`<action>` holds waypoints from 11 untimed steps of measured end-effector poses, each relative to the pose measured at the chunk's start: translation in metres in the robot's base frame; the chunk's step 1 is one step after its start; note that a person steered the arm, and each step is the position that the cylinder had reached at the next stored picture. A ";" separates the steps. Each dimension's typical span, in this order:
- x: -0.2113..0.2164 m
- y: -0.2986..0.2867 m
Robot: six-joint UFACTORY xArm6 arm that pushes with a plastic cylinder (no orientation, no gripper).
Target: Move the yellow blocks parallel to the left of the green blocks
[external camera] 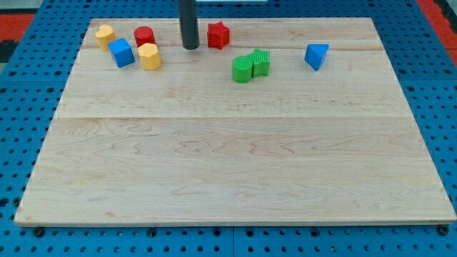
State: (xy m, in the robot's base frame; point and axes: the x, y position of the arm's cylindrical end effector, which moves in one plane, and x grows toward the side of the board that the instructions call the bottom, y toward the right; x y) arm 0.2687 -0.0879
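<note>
Two yellow blocks lie at the view's top left: a rounded one near the board's corner and a hexagonal one lower and to its right. Two green blocks touch each other right of centre near the top: a rounded one and a ribbed one. My tip rests on the board between the yellow hexagonal block and the green pair, touching neither. It stands about 55 px right of the hexagonal yellow block.
A blue cube sits between the two yellow blocks. A red cylinder lies just above the hexagonal yellow block. A red star-like block is right of my tip. A blue triangular block lies at the right. The wooden board rests on a blue pegboard.
</note>
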 end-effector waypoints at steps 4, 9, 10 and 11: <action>0.061 -0.101; -0.019 -0.216; -0.046 -0.193; -0.028 -0.122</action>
State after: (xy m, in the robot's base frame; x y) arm 0.2403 -0.2096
